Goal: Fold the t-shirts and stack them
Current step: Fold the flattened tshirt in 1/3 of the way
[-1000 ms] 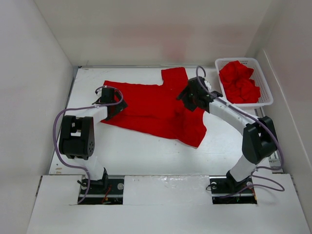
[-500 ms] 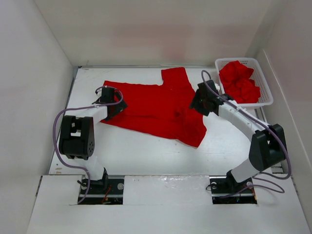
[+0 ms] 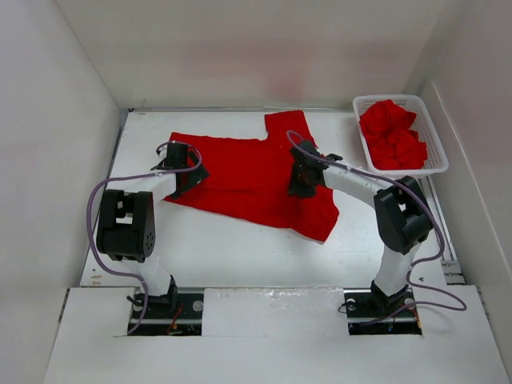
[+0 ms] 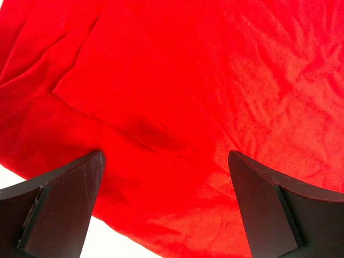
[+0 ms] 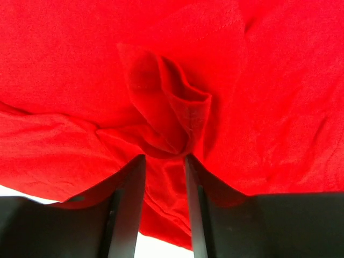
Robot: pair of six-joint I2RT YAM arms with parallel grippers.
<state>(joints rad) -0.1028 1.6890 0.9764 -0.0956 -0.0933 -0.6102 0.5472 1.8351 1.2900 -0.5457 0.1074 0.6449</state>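
Red t-shirt (image 3: 240, 172) spread flat | left end effector (image 4: 165, 161) wide | right end effector (image 5: 164, 159) closing on its fold

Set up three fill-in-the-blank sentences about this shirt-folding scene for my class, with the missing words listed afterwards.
1. The t-shirt spread flat is ___ in colour.
2. More shirts lie crumpled in a white ___ at the far right.
3. The left gripper hangs ___ over the cloth, holding nothing.

Missing words: red; basket; open.

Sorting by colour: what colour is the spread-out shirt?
Plain red shirt, no print; best in top view.
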